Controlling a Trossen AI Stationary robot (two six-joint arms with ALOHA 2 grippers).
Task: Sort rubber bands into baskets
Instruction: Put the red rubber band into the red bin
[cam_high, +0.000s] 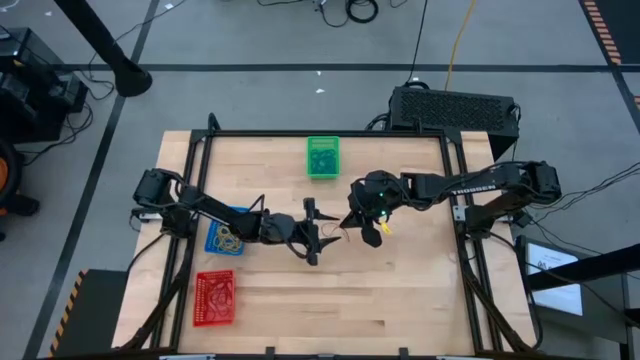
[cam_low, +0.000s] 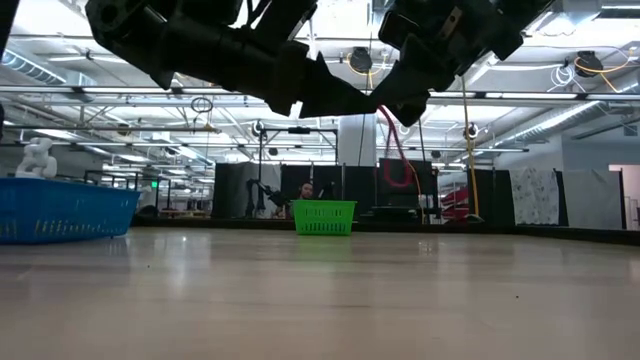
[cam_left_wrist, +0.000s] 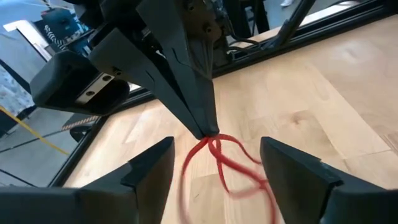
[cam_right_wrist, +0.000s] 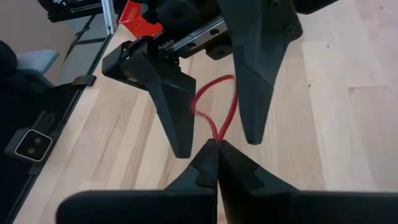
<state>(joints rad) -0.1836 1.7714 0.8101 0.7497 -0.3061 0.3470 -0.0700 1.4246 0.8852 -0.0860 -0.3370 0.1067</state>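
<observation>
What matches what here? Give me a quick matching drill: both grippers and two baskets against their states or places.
Column 1:
1. left gripper
2. right gripper
3. green basket
4. blue basket

Column 2:
A. at the table's far edge
B. shut on the red band
C. partly under the left arm
D. open, fingers either side of the red band

Pairs: 1-D, 2-B, 3-A, 4-C

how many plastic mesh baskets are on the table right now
3: the green plastic mesh basket at the table's far edge, the blue plastic mesh basket partly under the left arm, the red plastic mesh basket near the front left corner.
</observation>
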